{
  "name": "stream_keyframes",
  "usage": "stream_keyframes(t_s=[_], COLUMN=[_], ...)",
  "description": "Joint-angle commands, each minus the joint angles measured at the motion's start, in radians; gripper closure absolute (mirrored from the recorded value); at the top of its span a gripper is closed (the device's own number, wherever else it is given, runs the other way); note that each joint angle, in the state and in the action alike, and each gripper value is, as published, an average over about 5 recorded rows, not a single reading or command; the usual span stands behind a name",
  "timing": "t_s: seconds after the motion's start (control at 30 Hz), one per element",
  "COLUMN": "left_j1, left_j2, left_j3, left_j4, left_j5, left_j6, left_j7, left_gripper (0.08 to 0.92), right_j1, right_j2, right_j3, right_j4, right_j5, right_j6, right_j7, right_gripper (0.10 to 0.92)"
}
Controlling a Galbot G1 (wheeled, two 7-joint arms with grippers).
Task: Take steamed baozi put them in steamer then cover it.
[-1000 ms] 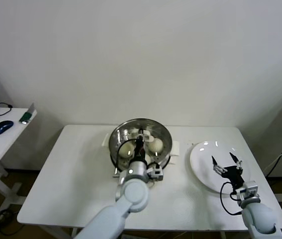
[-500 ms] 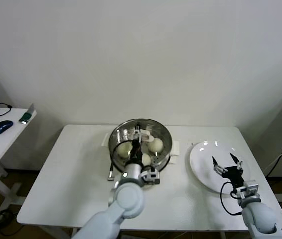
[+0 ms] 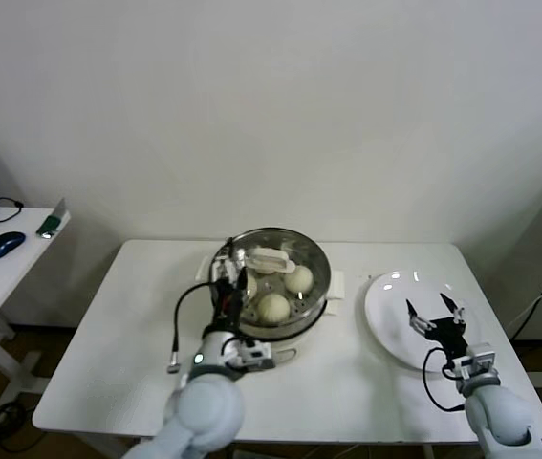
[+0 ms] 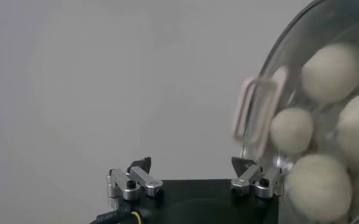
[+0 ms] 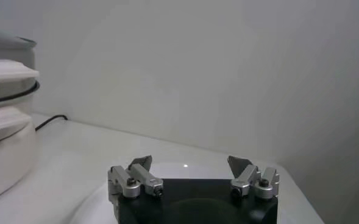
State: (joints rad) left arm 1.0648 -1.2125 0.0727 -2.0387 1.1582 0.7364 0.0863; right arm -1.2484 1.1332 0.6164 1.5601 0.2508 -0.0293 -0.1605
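The steamer [image 3: 316,266] stands at the back middle of the white table, with the cover [image 3: 290,245] lying on it and its cream handle [image 3: 269,258] on top. Several baozi [image 3: 272,308] show through the glass. My left gripper [image 3: 231,284] is open and empty, just off the pot's front left side. In the left wrist view the left gripper [image 4: 191,165] is open beside the cover [image 4: 277,152], its handle [image 4: 258,112] and the baozi [image 4: 334,70]. My right gripper [image 3: 433,308] is open and empty over the white plate [image 3: 395,287]; it also shows in the right wrist view [image 5: 191,161].
The white plate is bare at the table's right. The steamer's white base [image 5: 2,140] shows at the edge of the right wrist view. A cable [image 3: 177,330] hangs from the left arm. A side table [image 3: 3,268] with a mouse stands far left.
My left gripper has let go of the cover's handle and drawn back to the front left of the pot. The cover stays on the steamer. The right arm has not moved.
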Motion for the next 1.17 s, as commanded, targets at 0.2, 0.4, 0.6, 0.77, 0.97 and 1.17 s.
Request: stream_keyframes(t_s=[0.2, 0.4, 0.6, 0.77, 0.97, 1.17], left_j1=[0.349, 0.412, 0.432, 0.461, 0.489, 0.494], left_j2=[0.015, -0.037, -0.076, -0.06, -0.087, -0.11], left_j3=[-0.645, -0.741, -0.796, -0.796, -0.786, -0.767], left_j4=[0.004, 0.118, 0.209, 0.245, 0.199, 0.157], left_j5=[-1.071, -1.305, -1.39, -1.386, -1.352, -1.316], left_j6=[-0.881, -0.987, -1.015, -1.025, -1.002, -0.971], left_j7=[-0.379, -0.274, -0.217, -0.191, -0.158, -0.149], left_gripper=[0.177, 0.177, 0.177, 0.177, 0.177, 0.177], right_j1=[-0.028, -0.039, -0.064, -0.082, -0.092, -0.1], right_j2=[-0.008, 0.0, 0.032, 0.044, 0.062, 0.076], right_j3=[-0.004, -0.006, 0.004, 0.02, 0.029, 0.033], right_j4=[0.034, 0.067, 0.088, 0.095, 0.101, 0.108], right_j5=[-0.024, -0.033, -0.03, -0.017, -0.011, -0.012], right_j6=[-0.003, -0.005, 0.034, 0.057, 0.058, 0.062], right_j7=[-0.037, -0.051, -0.058, -0.062, -0.061, -0.059], right_gripper=[0.203, 0.203, 0.203, 0.203, 0.203, 0.203])
